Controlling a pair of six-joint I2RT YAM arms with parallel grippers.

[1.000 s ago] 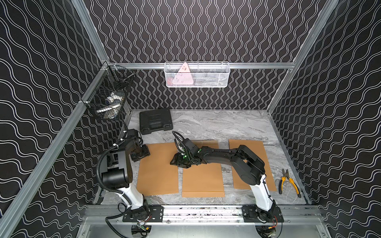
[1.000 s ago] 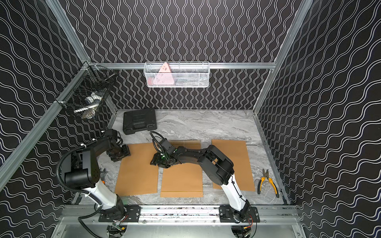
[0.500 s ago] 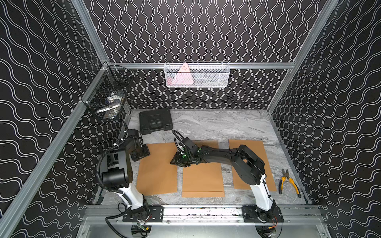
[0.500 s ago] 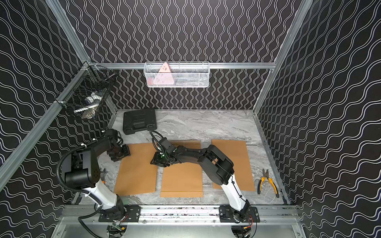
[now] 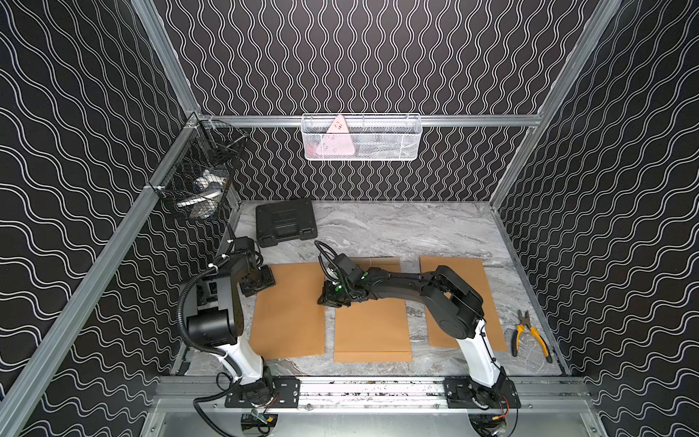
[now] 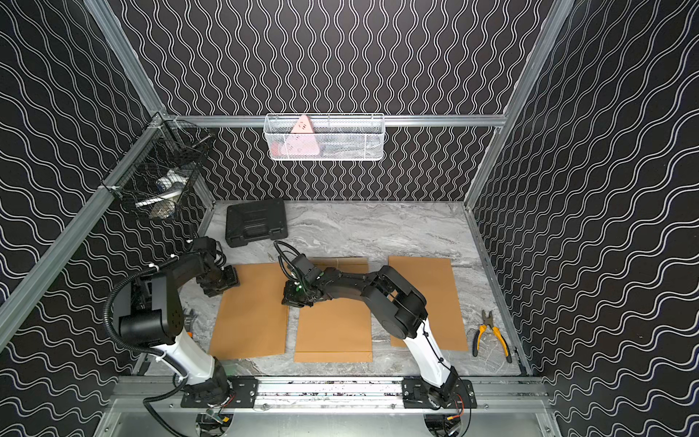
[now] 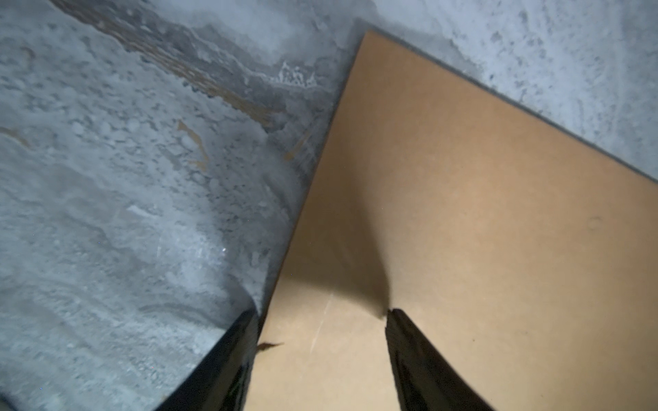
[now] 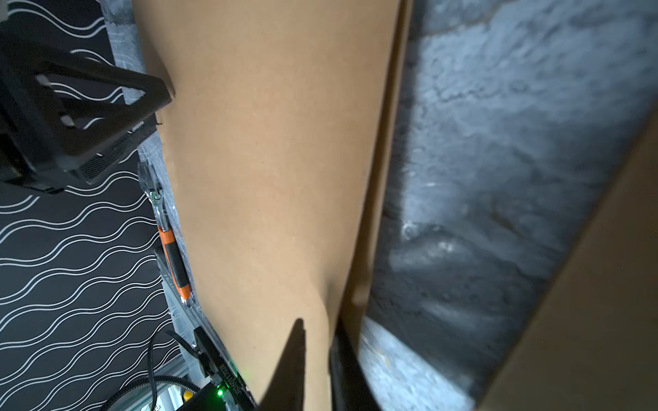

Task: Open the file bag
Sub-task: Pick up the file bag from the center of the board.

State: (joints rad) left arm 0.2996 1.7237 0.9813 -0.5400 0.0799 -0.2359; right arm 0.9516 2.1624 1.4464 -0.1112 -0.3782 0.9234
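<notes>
Amid black wavy-line panels (image 5: 340, 56), on a grey marbled desk (image 5: 397, 230), the right gripper (image 8: 318, 331) is clenched on the inner edge of the leftmost file bag (image 5: 291, 314) while the left gripper (image 7: 320, 313) stands released astride its far corner; a printed label (image 8: 230, 378) is too blurred to read.

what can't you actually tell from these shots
- Left bag opening: the right end effector covers the pinched edge in both top views, and the right wrist view is blurred there.
- Middle bag stretch beyond its centre: partly hidden under the right arm in both top views.
- Black basket contents: too small, behind mesh.
- Left end effector: cut off by the left wrist view's edge, so contact with the bag is unclear.
</notes>
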